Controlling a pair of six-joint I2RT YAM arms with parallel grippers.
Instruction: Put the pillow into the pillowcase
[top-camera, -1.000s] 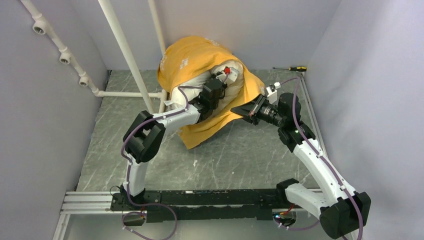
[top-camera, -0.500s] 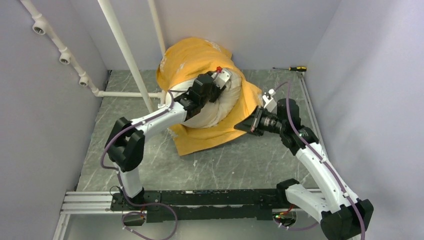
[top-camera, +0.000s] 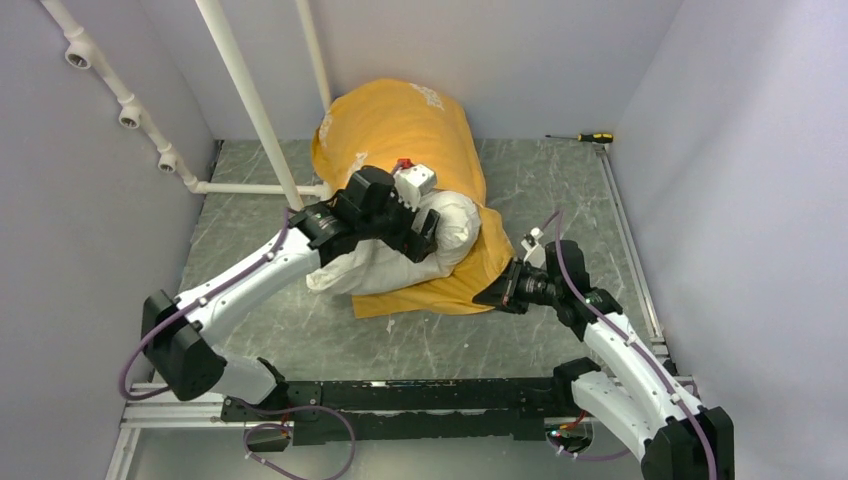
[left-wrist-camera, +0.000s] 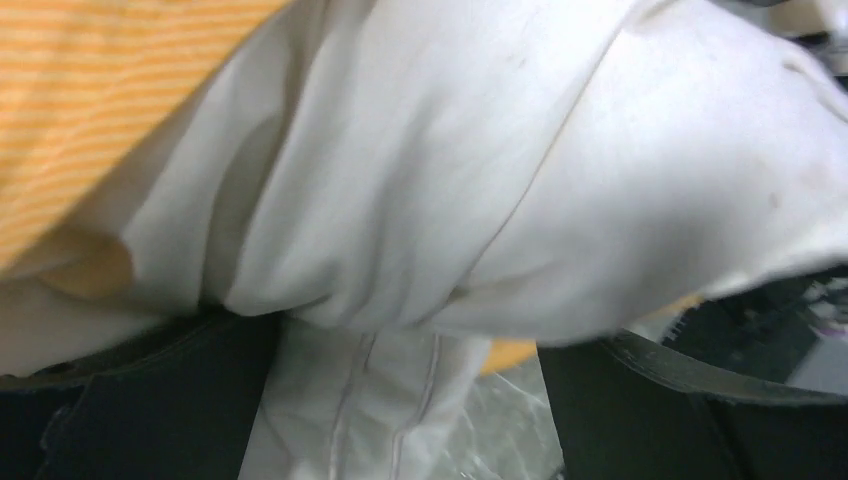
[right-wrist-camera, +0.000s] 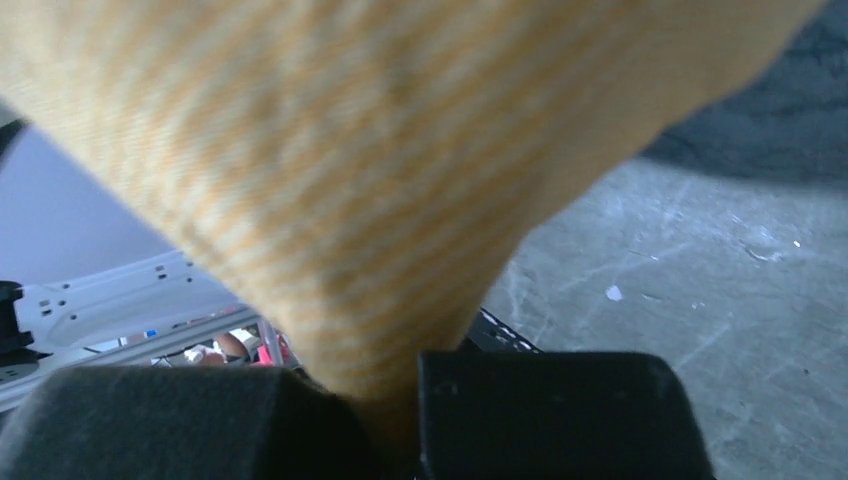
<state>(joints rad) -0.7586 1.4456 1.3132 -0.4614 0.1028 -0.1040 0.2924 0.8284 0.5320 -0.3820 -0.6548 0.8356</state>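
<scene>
The yellow-orange pillowcase (top-camera: 400, 120) lies at the back of the table and covers the far part of the white pillow (top-camera: 445, 222). The pillow's near end sticks out of the case's mouth. My left gripper (top-camera: 415, 238) sits over that bare end, open. In the left wrist view its black fingers (left-wrist-camera: 620, 410) stand wide apart, with the pillow (left-wrist-camera: 480, 180) and its piped seam loose between them, beside the pillowcase (left-wrist-camera: 90, 90). My right gripper (top-camera: 497, 293) is shut on the pillowcase's near right edge. The right wrist view shows the striped pillowcase (right-wrist-camera: 380, 180) pinched in the right gripper (right-wrist-camera: 400, 410).
White pipes (top-camera: 250, 110) run up at the back left, close to the pillowcase. A screwdriver (top-camera: 590, 137) lies at the back right by the wall. Grey walls close in three sides. The arms' base rail (top-camera: 400, 395) runs along the near edge.
My left gripper has opened and let go of the pillow, and it has moved nearer, still over the pillow's bare end. The right gripper pulled the pillowcase edge nearer, and the bundle now lies lower.
</scene>
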